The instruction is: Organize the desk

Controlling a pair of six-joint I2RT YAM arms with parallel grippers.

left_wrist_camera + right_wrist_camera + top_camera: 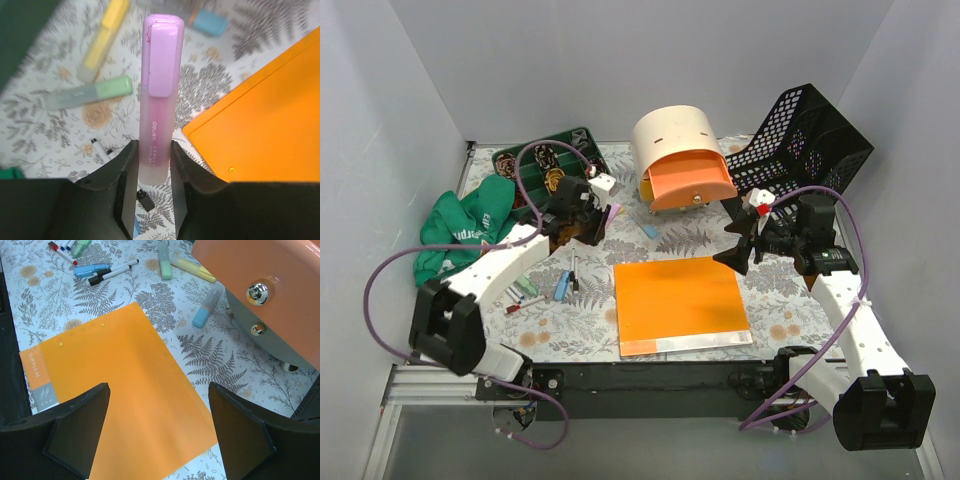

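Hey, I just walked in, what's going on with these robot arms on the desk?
Two arms are partway through tidying the desk. The left gripper is shut on a pink highlighter, gripped at its clear end with the cap pointing away. A green highlighter and a yellow highlighter lie loose on the desk beyond it. The right gripper is open and empty, hanging over the orange folder.

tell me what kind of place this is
Likely a mock desk in a robot test cell: plain grey walls box in the fern-print desk, an orange folder and pens lie on it, and two robot arms stand at its near edge.
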